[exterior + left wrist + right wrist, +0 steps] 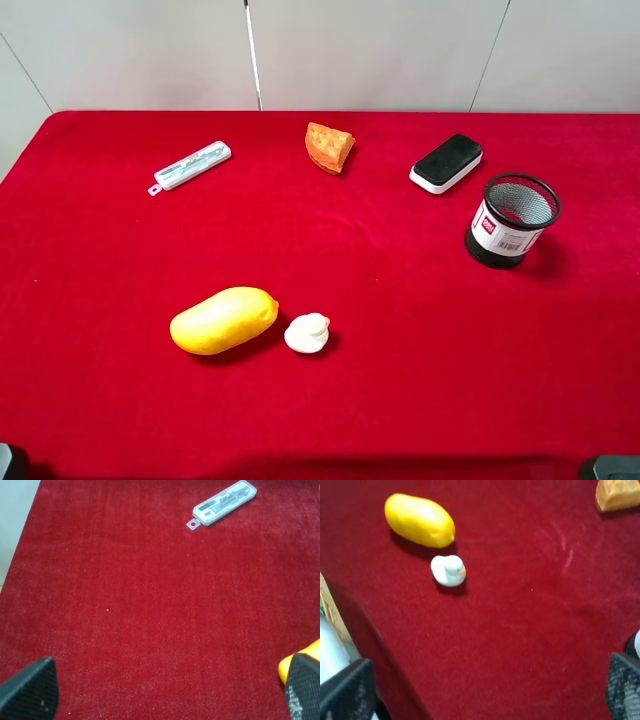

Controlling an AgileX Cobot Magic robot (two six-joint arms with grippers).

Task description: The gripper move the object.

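Observation:
The tiny white duck (pixel 307 332) sits upright on the red cloth, just right of the yellow mango (pixel 224 320) and nearly touching it. The right wrist view shows the duck (pixel 449 570) with a small orange beak, well ahead of my right gripper (pixel 485 695), whose black fingertips (pixel 345 692) stand wide apart and empty. My left gripper (pixel 165 695) is also open and empty over bare cloth, with an edge of the mango (pixel 300 662) beside one fingertip (pixel 302 690). In the high view only dark bits of the arms show at the bottom corners.
An orange sponge wedge (pixel 329 146) lies at the back centre. A clear plastic pen case (pixel 192 165) lies at the back left. A black and white box (pixel 446 162) and a black mesh cup (pixel 512 220) are at the right. The cloth's front edge (pixel 375 645) is near the right gripper.

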